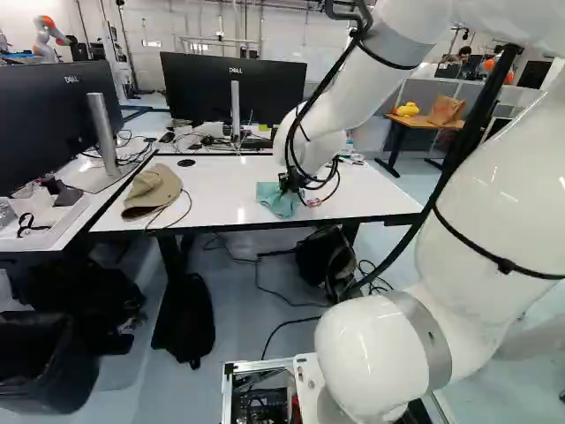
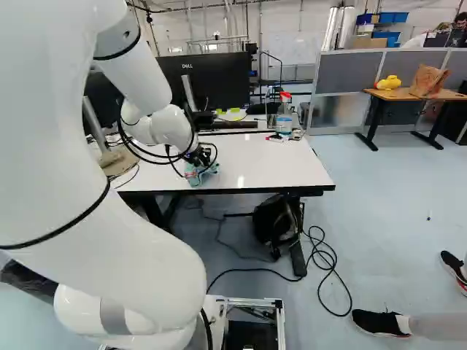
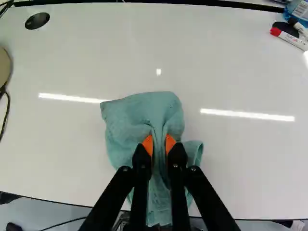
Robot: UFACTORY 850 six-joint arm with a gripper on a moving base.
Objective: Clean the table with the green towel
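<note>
At the near edge of the white table (image 1: 229, 190), my gripper (image 1: 288, 181) points down at the green towel (image 1: 275, 201) in the left base view. The wrist view shows the gripper (image 3: 160, 144) shut on a pinched fold of the towel (image 3: 144, 111), its orange pads pressing from two sides. The cloth lies bunched around the fingertips on the tabletop, and part of it trails beneath the fingers toward the table's near edge. In the right base view the towel (image 2: 194, 173) is partly hidden behind the gripper and cables.
A tan cap (image 1: 152, 191) with a cord lies on the table. Markers (image 3: 291, 40) and a spray bottle (image 2: 284, 115) stand toward the far right corner. Monitors (image 1: 233, 88) stand beyond; a backpack (image 2: 276, 222) is under the table. Another robot (image 1: 48, 37) is far back.
</note>
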